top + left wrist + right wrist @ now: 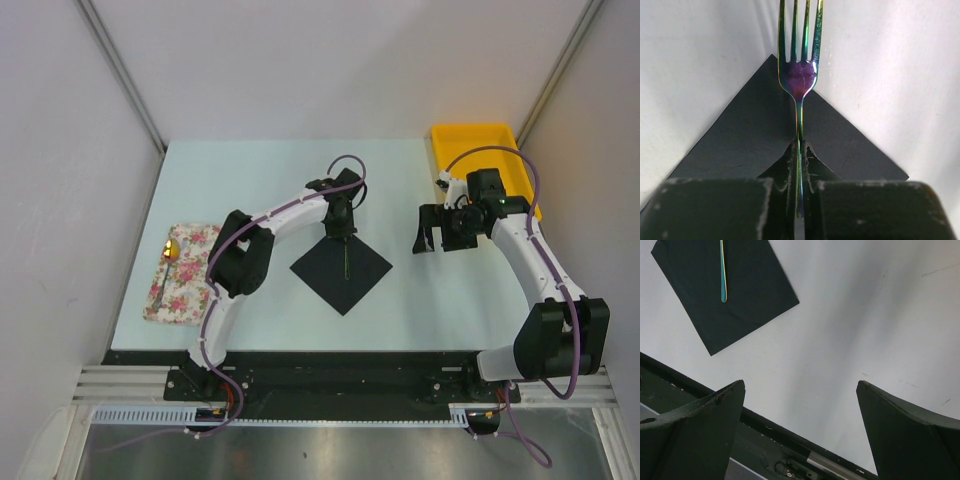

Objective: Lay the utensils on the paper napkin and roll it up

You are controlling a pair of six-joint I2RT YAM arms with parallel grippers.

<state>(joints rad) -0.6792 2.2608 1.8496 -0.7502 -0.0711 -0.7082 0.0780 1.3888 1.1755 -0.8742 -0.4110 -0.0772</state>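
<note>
Surroundings: we see a yellow bin (478, 150) at the far right corner of the tabletop (250, 180). A floral mat (192, 278) lies at its left edge with a spoon (165, 265) on it. Both are well apart from the paper napkin (341, 270).
Left end effector (799, 175): closed narrow on the handle of the fork (799, 85).
Fork position: over the napkin, along its diagonal, with the tines showing past one corner; we cannot tell whether it touches.
Right end effector (428, 232): jaws wide, holding nothing, to the right of the napkin.

Glossy metal fork (799, 82) (iridescent); matt paper napkin (740, 145)
</note>
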